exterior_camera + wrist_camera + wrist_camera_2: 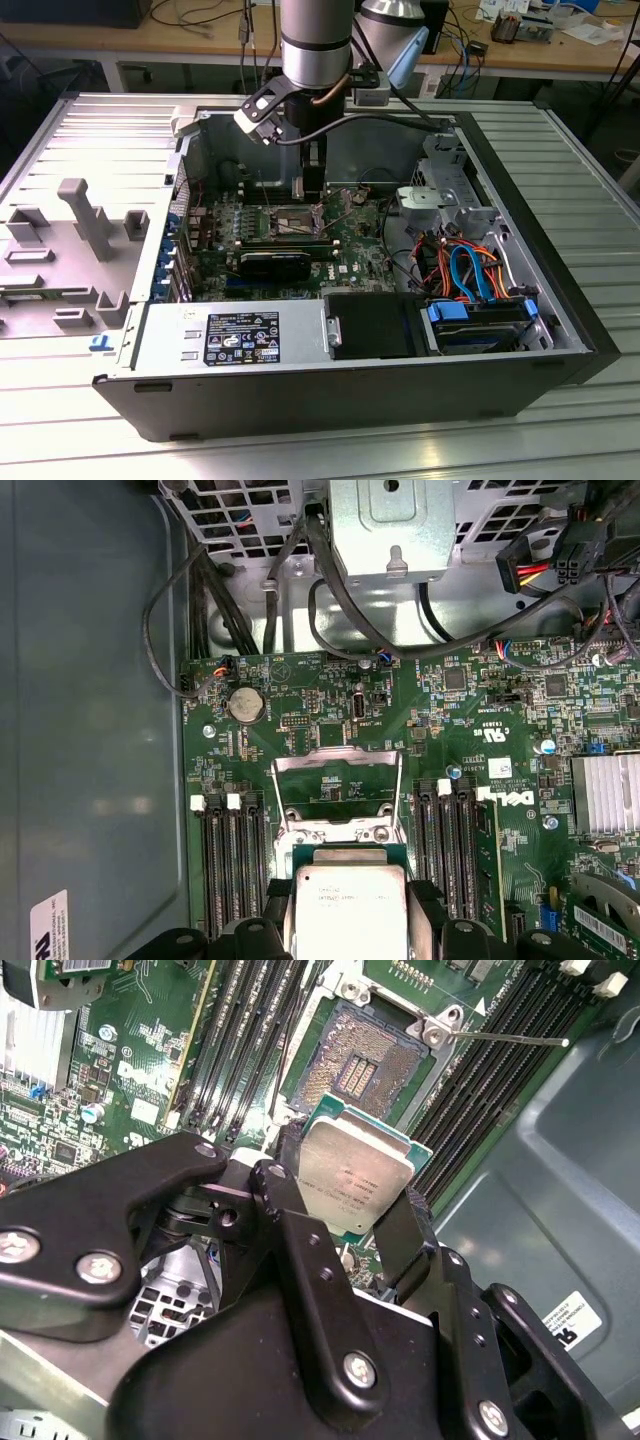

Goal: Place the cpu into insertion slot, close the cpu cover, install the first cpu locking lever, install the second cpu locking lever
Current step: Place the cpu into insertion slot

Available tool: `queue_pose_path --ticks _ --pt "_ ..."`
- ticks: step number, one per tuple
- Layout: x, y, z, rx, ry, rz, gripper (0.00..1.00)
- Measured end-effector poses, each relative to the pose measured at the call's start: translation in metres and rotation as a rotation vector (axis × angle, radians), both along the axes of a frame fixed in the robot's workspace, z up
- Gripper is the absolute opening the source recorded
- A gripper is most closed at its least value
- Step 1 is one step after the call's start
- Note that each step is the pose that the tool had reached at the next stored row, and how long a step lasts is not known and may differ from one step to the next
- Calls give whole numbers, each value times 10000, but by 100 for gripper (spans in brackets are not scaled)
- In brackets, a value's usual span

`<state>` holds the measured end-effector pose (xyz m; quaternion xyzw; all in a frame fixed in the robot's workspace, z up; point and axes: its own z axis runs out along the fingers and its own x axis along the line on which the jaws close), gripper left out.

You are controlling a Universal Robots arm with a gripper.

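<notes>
My gripper (350, 1198) is shut on the cpu (355, 1172), a flat square chip with a silver-grey top, clamped by two opposite edges between the black fingers (402, 1228). The chip hangs just above the green motherboard, beside and slightly short of the insertion slot (366, 1060), which lies open with its contact field bare. A thin metal locking lever (510, 1037) sticks out from one socket corner. In the first wrist view the cpu (348, 905) sits in the gripper (348, 925), and the cpu cover (338, 754) stands flipped open beyond it. The exterior view shows the gripper (312, 188) lowered into the case over the socket (284, 222).
The open computer case (560, 300) lies on a slatted metal table. Black memory slots (232, 870) flank the socket on both sides. A metal drive cage (445, 190), coloured cables (470, 270) and a power supply (240, 335) crowd the case. A heatsink (605, 795) sits nearby.
</notes>
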<state>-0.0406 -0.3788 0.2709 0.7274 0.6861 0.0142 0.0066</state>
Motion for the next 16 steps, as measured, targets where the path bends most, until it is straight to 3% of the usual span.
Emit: queue_pose_path --ticks 3,6,9,11,14,15,16 --pt "-1 0 -5 -7 -2 14 54" --pt "-5 0 -33 -9 -4 476 54" --pt "-74 0 -79 -10 -37 592 54" --pt "-148 0 -100 -11 -114 592 54" --pt "-167 -1 -119 -18 -209 602 54" --pt "-168 0 -122 -19 -272 605 54" --pt "-173 0 -125 -22 -419 608 54"
